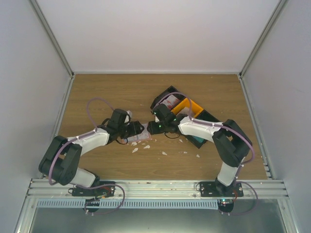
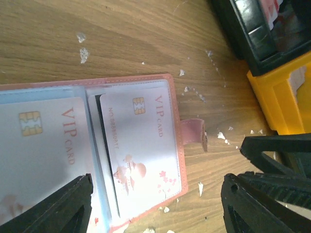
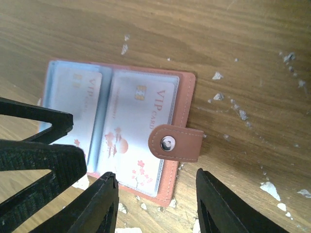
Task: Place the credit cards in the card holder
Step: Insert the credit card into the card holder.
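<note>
The salmon-pink card holder (image 3: 187,104) lies open on the wooden table, light blue pockets up; it also shows in the left wrist view (image 2: 177,145) and, small, in the top view (image 1: 139,136). A pale whitish-pink VIP card (image 3: 133,128) sits in its right pocket, and another (image 3: 80,102) in its left pocket; both show in the left wrist view (image 2: 141,141) (image 2: 39,145). The snap tab (image 3: 176,142) lies folded over the right edge. My left gripper (image 2: 155,208) is open just above the holder's near edge. My right gripper (image 3: 158,204) is open, straddling the corner below the tab.
A black bin (image 1: 167,99) and an orange bin (image 1: 187,106) lie at the back right, also in the left wrist view (image 2: 257,29) (image 2: 284,97). Small white worn patches in the table top are scattered around the holder. The two grippers nearly touch each other.
</note>
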